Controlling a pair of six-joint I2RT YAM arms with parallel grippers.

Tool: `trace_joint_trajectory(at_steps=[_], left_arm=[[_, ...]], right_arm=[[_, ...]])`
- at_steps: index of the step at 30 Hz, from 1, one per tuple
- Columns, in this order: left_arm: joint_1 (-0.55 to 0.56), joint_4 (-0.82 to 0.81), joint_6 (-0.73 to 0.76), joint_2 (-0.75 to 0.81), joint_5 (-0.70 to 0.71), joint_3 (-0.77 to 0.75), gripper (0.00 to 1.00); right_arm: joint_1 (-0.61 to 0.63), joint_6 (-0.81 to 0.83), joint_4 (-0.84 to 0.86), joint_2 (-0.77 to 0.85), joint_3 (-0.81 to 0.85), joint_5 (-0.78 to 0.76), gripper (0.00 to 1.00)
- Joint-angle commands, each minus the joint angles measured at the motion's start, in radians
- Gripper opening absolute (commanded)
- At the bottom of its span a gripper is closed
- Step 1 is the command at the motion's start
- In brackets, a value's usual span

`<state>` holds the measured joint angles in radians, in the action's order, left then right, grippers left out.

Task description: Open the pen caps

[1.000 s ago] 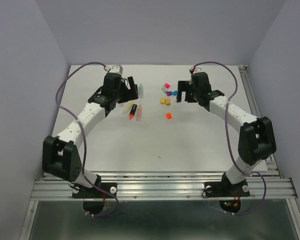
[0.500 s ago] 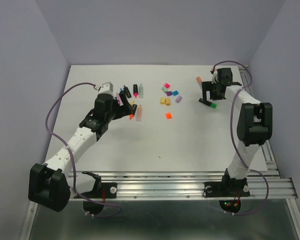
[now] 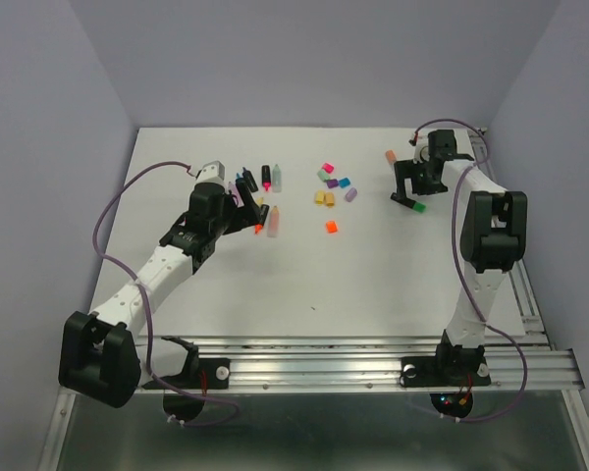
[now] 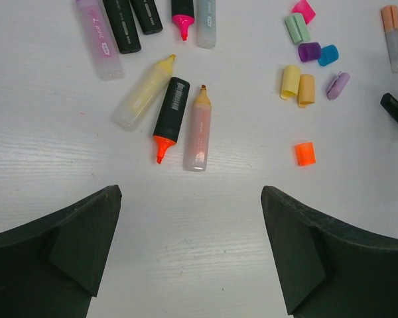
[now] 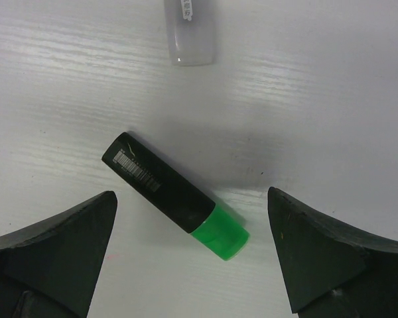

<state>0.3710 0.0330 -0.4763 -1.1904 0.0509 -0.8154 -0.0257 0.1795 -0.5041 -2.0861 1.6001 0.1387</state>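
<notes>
R gripper [image 3: 405, 193]: tiny shift over green-capped pen [image 5: 164, 185]

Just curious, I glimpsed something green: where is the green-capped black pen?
The green-capped black pen lies in the far right part of the table, under the open right gripper, with a pale pen just beyond it.

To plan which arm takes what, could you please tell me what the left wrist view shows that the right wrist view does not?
Only left wrist: the loose caps and a cluster of uncapped pens. Only right wrist: the green cap in full, still on. Both: the black pen carrying it, the pale pen barrel, the table.
</notes>
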Motion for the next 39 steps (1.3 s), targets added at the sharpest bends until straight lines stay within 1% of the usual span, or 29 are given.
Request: trace_joint_trajectory(at_steps=[1, 6, 15, 21, 22, 23, 28, 30, 39], left_arm=[[-0.001, -0.045, 0.004, 0.015, 0.006, -0.013, 0.99], [-0.001, -0.045, 0.005, 0.026, 0.004, -0.010, 0.99], [-0.001, -0.053, 0.008, 0.046, 0.006, -0.001, 0.99], [-0.001, -0.053, 0.008, 0.054, 0.004, 0.007, 0.99], [-0.001, -0.056, 0.008, 0.057, 0.004, 0.007, 0.99], [-0.001, -0.056, 0.010, 0.057, 0.004, 0.007, 0.99], [-0.001, -0.061, 0.010, 0.058, 0.000, 0.010, 0.99], [-0.001, -0.061, 0.010, 0.057, -0.003, 0.010, 0.99], [-0.003, -0.061, 0.010, 0.063, -0.013, 0.015, 0.99]], right_arm=[[-0.010, -0.021, -0.017, -0.009, 0.011, 0.047, 1.00], [-0.010, -0.031, -0.034, -0.028, 0.015, 0.058, 1.00], [-0.010, -0.060, -0.037, 0.017, -0.052, 0.113, 1.00], [-0.010, -0.106, -0.027, 0.050, -0.115, 0.104, 1.00], [-0.010, -0.129, -0.027, 0.070, -0.144, 0.069, 0.99], [-0.010, -0.129, -0.027, 0.077, -0.144, 0.068, 0.99], [-0.008, -0.149, -0.008, 0.109, -0.210, 0.013, 0.95], [-0.008, -0.147, -0.008, 0.110, -0.219, 0.004, 0.91], [-0.008, -0.135, 0.016, 0.078, -0.223, -0.007, 0.88]])
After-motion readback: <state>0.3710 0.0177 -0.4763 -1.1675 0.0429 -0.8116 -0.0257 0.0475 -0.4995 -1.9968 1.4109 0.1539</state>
